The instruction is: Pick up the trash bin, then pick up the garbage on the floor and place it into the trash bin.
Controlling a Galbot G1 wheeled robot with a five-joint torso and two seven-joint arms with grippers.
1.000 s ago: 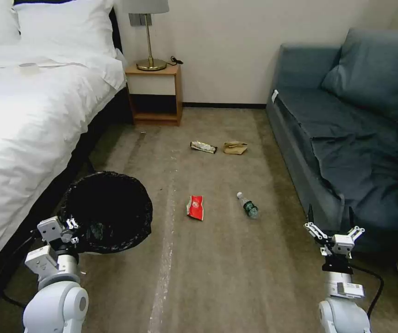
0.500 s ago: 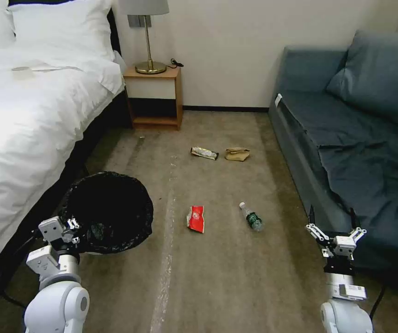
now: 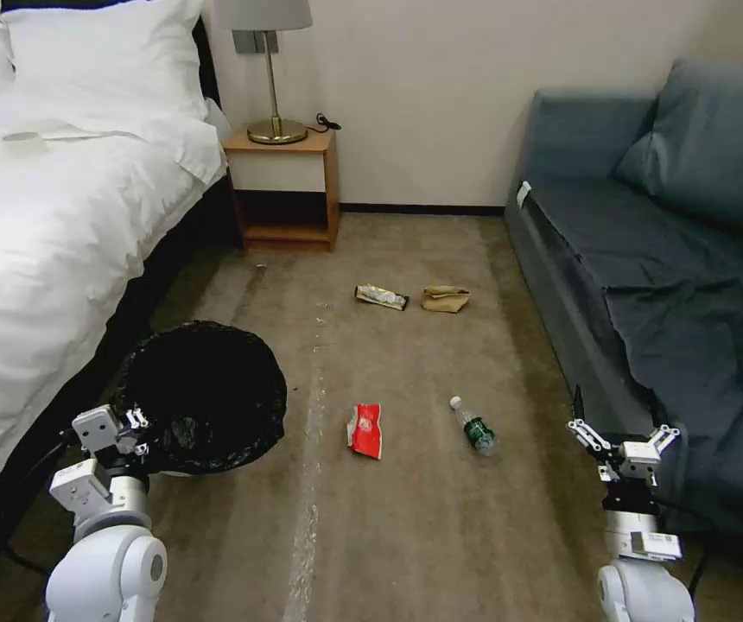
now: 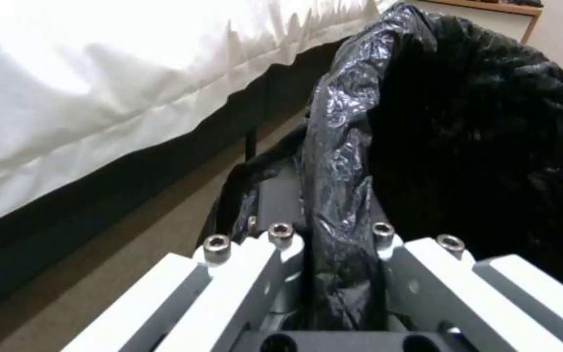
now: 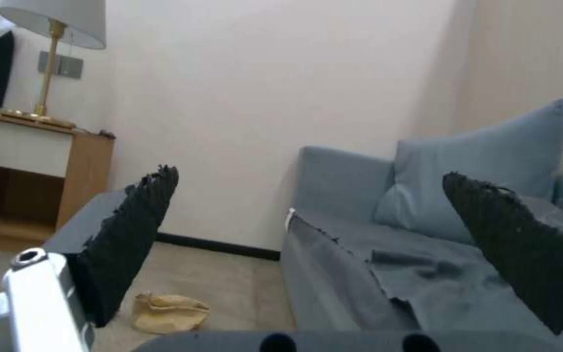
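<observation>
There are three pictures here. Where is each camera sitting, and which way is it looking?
Head view: up on the robot's head, looking down at the carpet, both arms showing.
Left wrist view: on the left arm, looking along the left hand clamped on the trash bin.
Right wrist view: on the right arm, past the open right hand toward the sofa.
Shared: the brown paper bag.

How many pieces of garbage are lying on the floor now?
4. A silvery wrapper and a brown paper bag lie side by side farther off; a red wrapper and a clear bottle lie nearer. More may be hidden under the bed.
</observation>
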